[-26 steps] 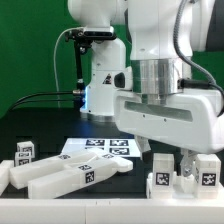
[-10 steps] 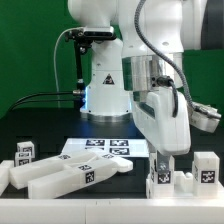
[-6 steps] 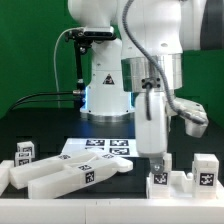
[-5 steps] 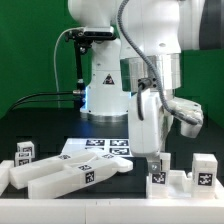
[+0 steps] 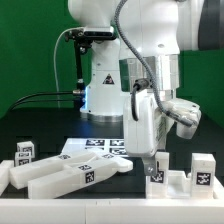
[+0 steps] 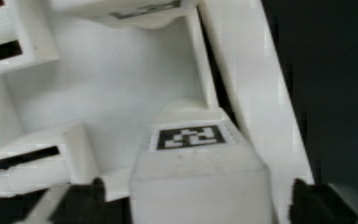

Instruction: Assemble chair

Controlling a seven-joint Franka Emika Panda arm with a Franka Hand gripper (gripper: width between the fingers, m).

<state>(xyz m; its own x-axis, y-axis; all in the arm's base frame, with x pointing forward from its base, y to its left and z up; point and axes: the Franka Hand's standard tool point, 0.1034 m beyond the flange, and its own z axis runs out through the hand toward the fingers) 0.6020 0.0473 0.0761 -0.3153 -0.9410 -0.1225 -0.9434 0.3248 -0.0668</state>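
Exterior view: the gripper [image 5: 158, 166] hung pointing down over the black table [image 5: 45, 132] on the exterior view's right. Its tip was lowered onto one tagged post of a low white chair piece [image 5: 203, 173] that lay there near the front edge. A second tagged post of that piece stood free farther to the exterior view's right. In the wrist view the gripper [image 6: 194, 206] had its jaws standing one on each side of the chair piece [image 6: 194, 175], just below a marker tag [image 6: 194, 137] on it. The white part stood between them with a small space on each side, so the jaws were not pressing on it but only flanking it. On the exterior view's left lay a cluster of long white chair parts [image 5: 65, 177], with a small tagged block [image 5: 25, 150] just behind them. The marker board [image 5: 100, 147] lay flat between that cluster and the robot's base [image 5: 105, 85].
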